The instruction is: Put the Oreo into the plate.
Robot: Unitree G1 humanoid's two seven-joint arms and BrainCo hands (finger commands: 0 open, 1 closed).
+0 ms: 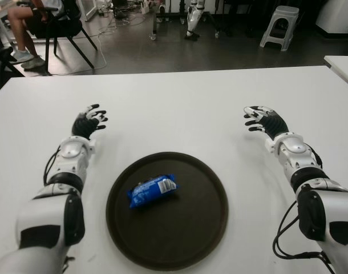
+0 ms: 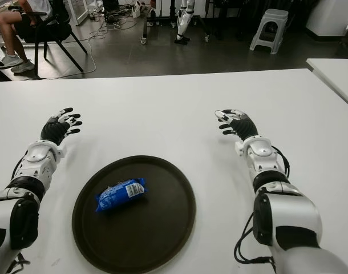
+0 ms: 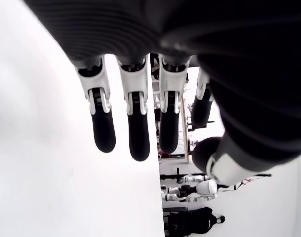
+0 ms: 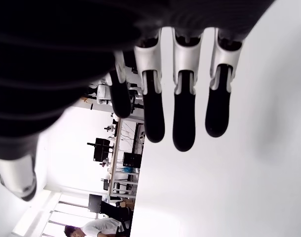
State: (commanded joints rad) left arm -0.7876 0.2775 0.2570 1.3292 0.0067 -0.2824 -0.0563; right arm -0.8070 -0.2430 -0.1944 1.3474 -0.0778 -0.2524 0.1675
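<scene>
The Oreo (image 1: 153, 190), a small crinkled blue foil packet with white lettering, lies flat inside the plate (image 1: 202, 228), left of its centre. The plate is a round, dark brown tray with a low raised rim and a matte face, sitting on the smooth white counter (image 1: 179, 108) in the lower middle of the eye views.

The left hand (image 1: 89, 122) shows at centre left, well apart from the plate, its black fingers (image 3: 138, 129) spread straight out and holding nothing; its wrist view shows white plastic knuckle segments ending in rounded black rubbery tips. The right hand (image 1: 264, 120) shows at centre right, also well apart from the plate, its fingers (image 4: 184, 123) likewise extended, separated and empty.

In the upper left of the frame, a person (image 1: 25, 25) sits on a black chair (image 1: 68, 31); a grey plastic stool (image 1: 280, 25) stands at upper right.
</scene>
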